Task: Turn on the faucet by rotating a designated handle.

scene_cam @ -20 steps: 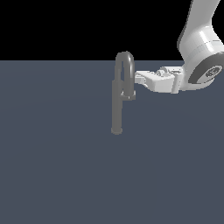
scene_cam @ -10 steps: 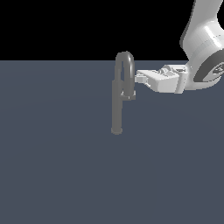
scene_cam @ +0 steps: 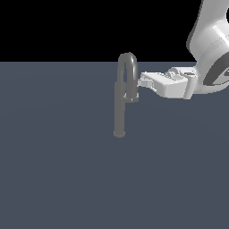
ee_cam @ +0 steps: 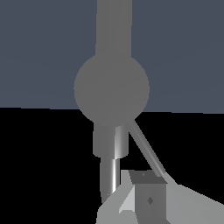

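Note:
The matte-grey faucet (scene_cam: pixel 119 112) stands upright on its small round foot, topped by an inverted-U arch. The handle (scene_cam: pixel 132 96) is the thin rod slanting from the round hub, on the exterior view's right of the post. My white gripper (scene_cam: pixel 143 82) reaches in horizontally from the exterior view's right, its tips just beside the shorter leg, near the handle. The fingers look shut with nothing between them. In the wrist view the faucet (ee_cam: pixel 113 83) fills the middle, and the thin grey handle slants from it to my gripper (ee_cam: pixel 142 186).
A flat dark blue-grey floor (scene_cam: pixel 67 179) spreads all around the faucet. The white arm (scene_cam: pixel 210 49) rises at the exterior view's upper right. Beyond the floor's far edge everything is black.
The fingertips stay next to the arch's shorter leg. The wrist and arm have shifted slightly toward the exterior view's right. The faucet looks the same.

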Controlling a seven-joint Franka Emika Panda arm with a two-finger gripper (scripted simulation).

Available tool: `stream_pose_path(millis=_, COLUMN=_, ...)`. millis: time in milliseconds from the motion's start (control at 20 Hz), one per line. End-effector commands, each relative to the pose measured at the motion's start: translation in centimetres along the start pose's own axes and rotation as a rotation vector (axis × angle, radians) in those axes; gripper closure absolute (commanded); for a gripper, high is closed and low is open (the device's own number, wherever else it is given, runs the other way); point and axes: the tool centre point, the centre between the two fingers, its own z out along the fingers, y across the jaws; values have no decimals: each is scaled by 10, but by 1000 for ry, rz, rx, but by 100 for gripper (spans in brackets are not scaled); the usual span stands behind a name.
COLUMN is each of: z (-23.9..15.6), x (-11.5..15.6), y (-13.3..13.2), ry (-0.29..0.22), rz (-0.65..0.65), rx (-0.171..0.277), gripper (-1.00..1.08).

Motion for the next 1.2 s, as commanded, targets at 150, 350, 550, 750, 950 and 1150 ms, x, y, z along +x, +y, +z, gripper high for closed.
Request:
stream_pose_path(millis=150, z=0, x=7, y=9, ry=-2, rz=3, rx=-1, gripper=108)
stream_pose_path(millis=350, z=0, x=27, y=25, ry=-5, rz=18, rx=-1, gripper=108)
stream_pose_path(millis=550, z=0, x=12, y=20, ry=0, rz=-20, rx=-7, gripper=108)
stream_pose_path(millis=750, z=0, x=42, y=29, ry=-4, rz=5, rx=-3, gripper=108)
stream_pose_path(millis=950, z=0, x=64, y=36, ry=-7, rz=25, rx=-1, gripper=108)
stream_pose_path(millis=1150, z=0, x=52, y=24, ry=-5, rz=-9, rx=-8, gripper=108)
